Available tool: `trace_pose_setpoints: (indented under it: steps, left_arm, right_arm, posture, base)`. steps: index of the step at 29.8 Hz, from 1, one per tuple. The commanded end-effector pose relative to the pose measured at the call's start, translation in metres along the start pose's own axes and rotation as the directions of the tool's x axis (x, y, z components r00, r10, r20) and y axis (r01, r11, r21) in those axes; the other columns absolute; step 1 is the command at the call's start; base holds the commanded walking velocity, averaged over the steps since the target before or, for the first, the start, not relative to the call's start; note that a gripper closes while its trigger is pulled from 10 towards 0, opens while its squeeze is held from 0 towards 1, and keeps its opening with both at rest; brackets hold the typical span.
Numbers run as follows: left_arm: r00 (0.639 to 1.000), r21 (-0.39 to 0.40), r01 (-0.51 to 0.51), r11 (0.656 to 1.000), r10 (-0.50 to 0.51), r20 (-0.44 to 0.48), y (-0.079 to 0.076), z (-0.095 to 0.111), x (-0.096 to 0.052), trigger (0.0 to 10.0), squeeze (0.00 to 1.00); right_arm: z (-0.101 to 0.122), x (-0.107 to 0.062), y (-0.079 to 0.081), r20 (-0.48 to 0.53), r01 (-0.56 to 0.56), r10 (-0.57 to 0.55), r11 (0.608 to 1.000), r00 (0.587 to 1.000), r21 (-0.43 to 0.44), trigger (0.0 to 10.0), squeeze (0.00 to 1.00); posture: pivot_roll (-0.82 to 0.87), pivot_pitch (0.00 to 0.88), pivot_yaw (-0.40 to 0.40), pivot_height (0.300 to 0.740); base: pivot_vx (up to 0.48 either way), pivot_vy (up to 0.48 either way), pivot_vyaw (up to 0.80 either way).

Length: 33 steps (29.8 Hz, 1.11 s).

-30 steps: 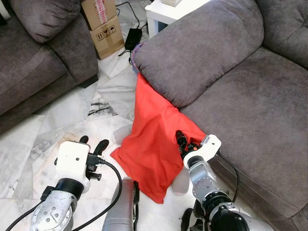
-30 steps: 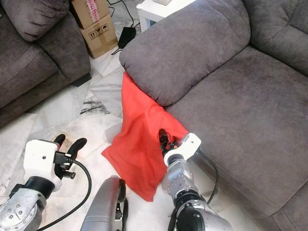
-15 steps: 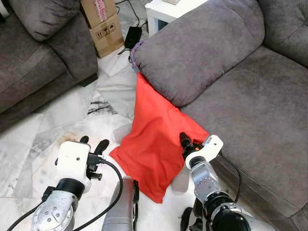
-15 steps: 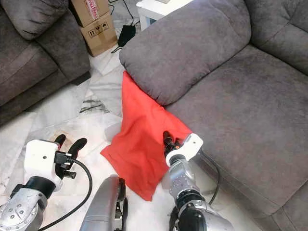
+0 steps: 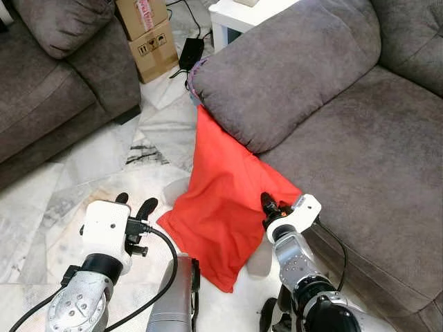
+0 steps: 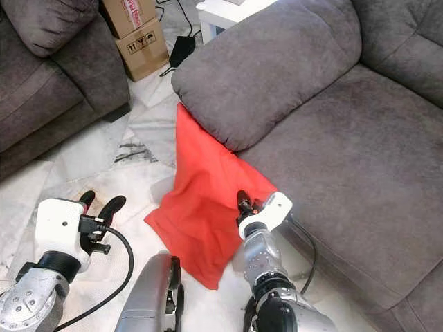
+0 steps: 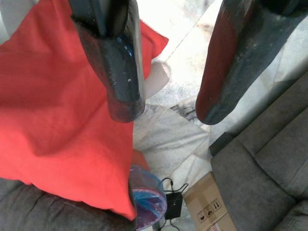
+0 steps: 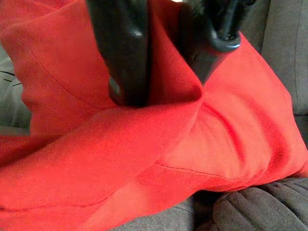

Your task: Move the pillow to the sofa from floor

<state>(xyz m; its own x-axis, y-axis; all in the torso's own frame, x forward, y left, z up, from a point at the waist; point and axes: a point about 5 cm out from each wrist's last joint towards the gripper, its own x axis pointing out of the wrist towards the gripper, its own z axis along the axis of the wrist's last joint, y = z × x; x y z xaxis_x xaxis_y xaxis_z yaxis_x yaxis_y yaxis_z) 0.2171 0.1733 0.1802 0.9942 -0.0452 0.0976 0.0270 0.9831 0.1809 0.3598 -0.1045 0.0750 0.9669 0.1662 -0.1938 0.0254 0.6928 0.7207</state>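
The red pillow (image 5: 221, 200) leans against the front of the grey sofa (image 5: 374, 159), its lower corner on the marble floor and its top against the outside of the sofa's big grey armrest. My right gripper (image 5: 266, 205) is at the pillow's right edge, beside the sofa seat. In the right wrist view its fingers (image 8: 120, 53) are pinched on a fold of the red fabric (image 8: 159, 144). My left gripper (image 5: 135, 207) hangs open over the floor to the pillow's left, a short gap from it; its two black fingers (image 7: 115, 62) stand apart.
A second grey sofa (image 5: 48, 76) stands at the left. Cardboard boxes (image 5: 149, 34), a black power adapter with cables (image 5: 190, 52) and a white side table (image 5: 242, 17) sit behind. A bluish bag (image 7: 147, 199) lies near the armrest's end.
My right gripper has barely moved and its fingers are still on the fabric. The left gripper has barely moved.
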Motion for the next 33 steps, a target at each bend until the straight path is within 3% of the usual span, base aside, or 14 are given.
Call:
trace_pose_setpoints:
  steps: [1,8,14,23,25,26,27,33]
  left_arm:
    - [0.999,0.002,-0.009,1.000,0.009,-0.034,0.002,-0.008,-0.001,10.0,0.00]
    - [0.999,-0.014,-0.016,1.000,0.016,-0.034,0.002,-0.013,0.007,10.0,0.00]
    - [0.997,-0.028,-0.038,0.999,0.036,-0.063,0.007,-0.031,0.015,10.0,0.00]
    - [0.992,-0.027,-0.072,0.997,0.069,-0.101,0.015,-0.056,0.029,10.0,0.00]
    - [0.992,-0.028,-0.077,0.997,0.074,-0.104,0.015,-0.059,0.032,10.0,0.00]
    - [0.992,-0.029,-0.081,0.996,0.077,-0.103,0.015,-0.062,0.033,10.0,0.00]
    - [0.991,-0.029,-0.086,0.996,0.082,-0.105,0.017,-0.065,0.033,10.0,0.00]
    - [0.984,-0.015,-0.099,0.995,0.096,-0.151,0.024,-0.088,0.033,10.0,0.00]
  right_arm:
    - [-0.018,-0.005,-0.004,-0.055,0.021,-0.020,0.999,0.998,0.025,0.0,0.00]
    - [-0.018,-0.005,-0.003,-0.052,0.016,-0.015,1.000,0.999,0.022,0.0,0.00]
    - [-0.021,-0.006,-0.001,-0.057,-0.027,0.025,0.999,0.998,-0.022,0.0,0.00]
    - [-0.021,-0.018,-0.025,-0.046,-0.031,0.030,0.999,0.998,-0.039,0.0,0.00]
    - [-0.025,-0.023,-0.033,-0.065,-0.040,0.035,0.996,0.997,-0.074,0.0,0.00]
    - [-0.026,-0.026,-0.037,-0.070,-0.052,0.045,0.992,0.997,-0.112,0.4,0.00]
    - [-0.025,-0.030,-0.042,-0.066,-0.060,0.050,0.986,0.997,-0.156,10.0,0.00]
    - [-0.012,-0.040,-0.056,-0.020,-0.084,0.082,0.952,0.996,-0.296,10.0,0.00]
  posture:
    - [0.42,0.393,0.071,0.610]
    - [0.40,0.359,0.062,0.610]
    - [0.34,0.296,0.035,0.610]
    - [0.27,0.209,0.005,0.610]
    - [0.25,0.179,-0.004,0.610]
    - [0.25,0.175,-0.006,0.610]
    - [0.24,0.160,-0.007,0.610]
    - [0.17,0.108,0.011,0.610]
  base:
    - [0.000,0.000,0.00]
    - [0.000,0.000,0.00]
    - [0.000,0.000,0.00]
    - [0.000,0.000,0.00]
    - [0.000,0.000,0.00]
    - [0.000,0.000,0.00]
    - [0.000,0.000,0.00]
    - [0.000,0.000,0.00]
